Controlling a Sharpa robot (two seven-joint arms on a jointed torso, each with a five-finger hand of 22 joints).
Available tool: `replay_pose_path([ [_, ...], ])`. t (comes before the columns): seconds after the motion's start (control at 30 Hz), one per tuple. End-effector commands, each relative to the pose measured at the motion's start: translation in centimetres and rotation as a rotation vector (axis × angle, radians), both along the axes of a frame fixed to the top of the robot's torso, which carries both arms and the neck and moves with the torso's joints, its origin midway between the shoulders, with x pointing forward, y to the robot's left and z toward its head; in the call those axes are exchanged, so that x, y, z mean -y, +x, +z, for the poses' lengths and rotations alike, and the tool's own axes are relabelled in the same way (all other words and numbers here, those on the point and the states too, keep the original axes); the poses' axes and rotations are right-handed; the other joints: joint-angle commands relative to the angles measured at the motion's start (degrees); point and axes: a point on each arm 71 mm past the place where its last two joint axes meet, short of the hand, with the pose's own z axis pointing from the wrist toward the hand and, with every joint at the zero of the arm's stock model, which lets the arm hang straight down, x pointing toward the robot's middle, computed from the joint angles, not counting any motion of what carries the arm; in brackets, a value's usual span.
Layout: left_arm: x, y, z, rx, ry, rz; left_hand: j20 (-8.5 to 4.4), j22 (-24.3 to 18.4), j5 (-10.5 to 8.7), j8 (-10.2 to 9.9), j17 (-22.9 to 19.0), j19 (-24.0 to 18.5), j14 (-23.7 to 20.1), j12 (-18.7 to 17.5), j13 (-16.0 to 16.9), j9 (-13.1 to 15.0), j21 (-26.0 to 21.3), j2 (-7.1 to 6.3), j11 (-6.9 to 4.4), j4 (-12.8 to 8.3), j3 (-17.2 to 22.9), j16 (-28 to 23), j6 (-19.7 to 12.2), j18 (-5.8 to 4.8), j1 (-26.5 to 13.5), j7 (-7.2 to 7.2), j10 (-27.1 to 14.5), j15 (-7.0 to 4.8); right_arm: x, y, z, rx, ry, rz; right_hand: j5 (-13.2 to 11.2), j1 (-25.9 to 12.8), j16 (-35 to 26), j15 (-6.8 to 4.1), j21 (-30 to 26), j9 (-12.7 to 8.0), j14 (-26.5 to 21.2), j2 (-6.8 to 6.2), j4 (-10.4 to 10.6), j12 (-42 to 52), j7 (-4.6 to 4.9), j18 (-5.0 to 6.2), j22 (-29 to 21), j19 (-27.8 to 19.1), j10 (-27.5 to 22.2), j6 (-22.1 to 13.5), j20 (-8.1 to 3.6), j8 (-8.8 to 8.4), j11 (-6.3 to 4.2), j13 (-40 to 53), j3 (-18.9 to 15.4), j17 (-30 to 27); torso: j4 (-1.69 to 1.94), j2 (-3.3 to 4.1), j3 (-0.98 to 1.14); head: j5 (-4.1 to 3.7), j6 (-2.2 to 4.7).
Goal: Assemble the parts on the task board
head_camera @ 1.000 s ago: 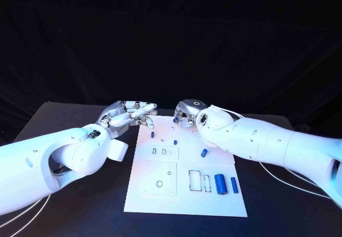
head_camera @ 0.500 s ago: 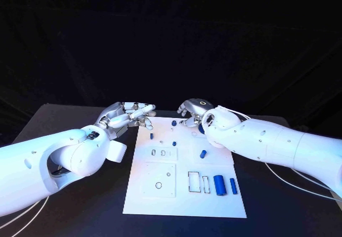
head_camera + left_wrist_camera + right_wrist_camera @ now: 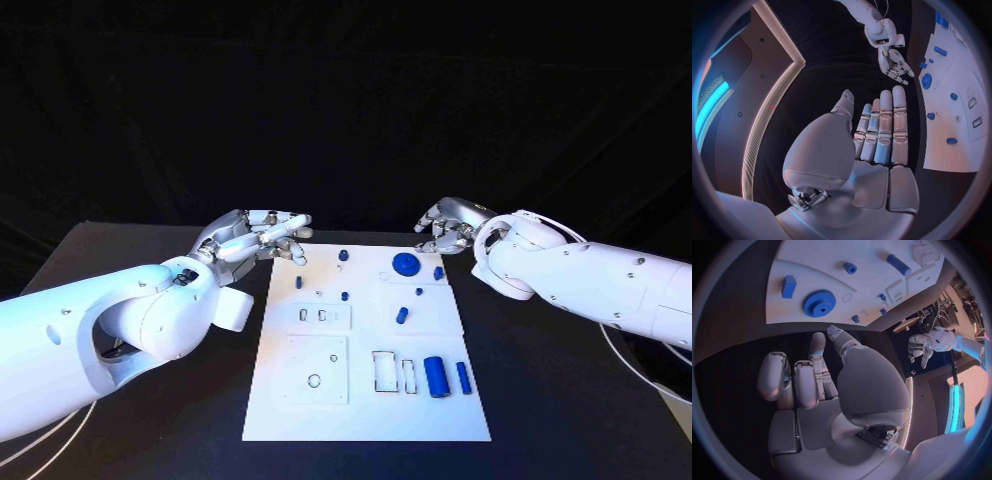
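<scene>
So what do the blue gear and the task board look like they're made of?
Blue gear: probably moulded or printed plastic, with uniform matte colour and crisp teeth showing in the right wrist view. Task board: a white matte plate with cut-out slots, possibly plastic; I can't confirm.

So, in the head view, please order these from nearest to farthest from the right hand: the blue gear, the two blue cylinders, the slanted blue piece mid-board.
From the right hand:
1. Gear, far end of the board.
2. Slanted piece, mid-board.
3. Cylinders, near end, right side.

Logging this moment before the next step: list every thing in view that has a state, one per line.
left hand: open, holding nothing, at the board's far left corner
right hand: fingers apart, empty, off the board's far right corner
blue gear: flat on the task board
two blue cylinders: lying side by side
</scene>
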Motion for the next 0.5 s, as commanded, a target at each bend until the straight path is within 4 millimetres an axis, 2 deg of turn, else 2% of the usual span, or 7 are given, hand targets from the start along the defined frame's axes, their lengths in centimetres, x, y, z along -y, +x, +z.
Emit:
replay_pose_path([
  [0.03,0.2,0.0,0.1,0.002,-0.012,-0.017,-0.04,0.0,-0.14,-0.2,-0.1,-0.5,-0.4,-0.3,0.1,-0.1,0.3,0.59,0.11,-0.1,-0.3,-0.4,0.1,0.48,0.1,0.30,-0.3,0.01,0.5,0.0,-0.9,-0.135,0.028,-0.015,0.3,0.2,3.0,0.56,0.9,0.7,3.7,0.51,0.8,10.7,0.37,-1.27,1.5,0.9,-0.5,-1.7,0.19,0.82,0.48,12.1,-1.4,4.1,-0.20,-0.06,0.11,0.01,-0.09],
  [0.1,0.2,0.0,0.1,0.002,-0.012,-0.018,-0.04,0.0,-0.14,-0.2,-0.1,-0.5,-0.4,-0.3,0.1,-0.1,0.3,0.59,0.11,-0.1,-0.3,-0.4,0.1,0.48,0.1,0.30,-0.3,0.01,0.7,0.1,-1.1,-0.146,0.024,-0.023,0.3,0.4,4.1,0.75,1.2,1.0,3.9,0.76,1.1,13.9,0.61,-1.38,2.2,1.2,-0.3,-2.6,0.45,1.23,0.75,16.1,-1.9,5.8,0.00,-0.04,0.08,-0.20,-0.12],
  [0.23,0.2,0.0,0.1,0.001,-0.012,-0.018,-0.04,0.0,-0.14,-0.2,-0.1,-0.5,-0.4,-0.3,0.1,-0.1,0.3,0.59,0.11,-0.1,-0.3,-0.4,0.1,0.48,0.1,0.30,-0.3,0.01,0.7,0.2,-1.6,-0.161,0.020,-0.027,0.3,0.5,5.0,0.98,1.4,1.3,4.0,0.81,1.5,15.7,1.00,-1.42,2.6,1.3,-0.5,-4.1,0.70,1.40,1.09,18.4,-2.5,7.0,0.13,0.01,0.06,-0.23,-0.19],
  [0.4,0.1,0.1,0.1,0.001,-0.011,-0.015,-0.04,0.0,-0.14,-0.2,-0.1,-0.5,-0.4,-0.3,0.1,-0.1,0.3,0.59,0.11,-0.1,-0.3,-0.4,0.1,0.48,0.1,0.30,-0.3,0.01,0.1,0.2,-2.3,-0.174,0.010,-0.017,0.3,0.8,6.1,1.21,1.8,1.6,4.3,0.91,1.8,18.4,1.23,-1.53,3.3,1.7,0.6,-5.1,0.94,1.87,1.33,22.0,-3.0,8.9,0.27,0.19,0.23,-0.03,-0.36],
  [0.5,0.1,0.1,0.1,0.001,-0.011,-0.014,-0.04,0.0,-0.14,-0.2,-0.1,-0.5,-0.4,-0.3,0.1,-0.1,0.3,0.59,0.11,-0.1,-0.3,-0.4,0.1,0.48,0.1,0.30,-0.3,0.01,-0.1,0.2,-2.7,-0.175,0.000,-0.012,0.3,0.9,6.5,1.31,1.9,1.8,4.4,0.91,2.0,19.1,1.33,-1.56,3.5,1.8,0.8,-5.5,1.04,2.05,1.44,22.9,-3.3,9.4,0.29,0.21,0.22,-0.03,-0.40],
])
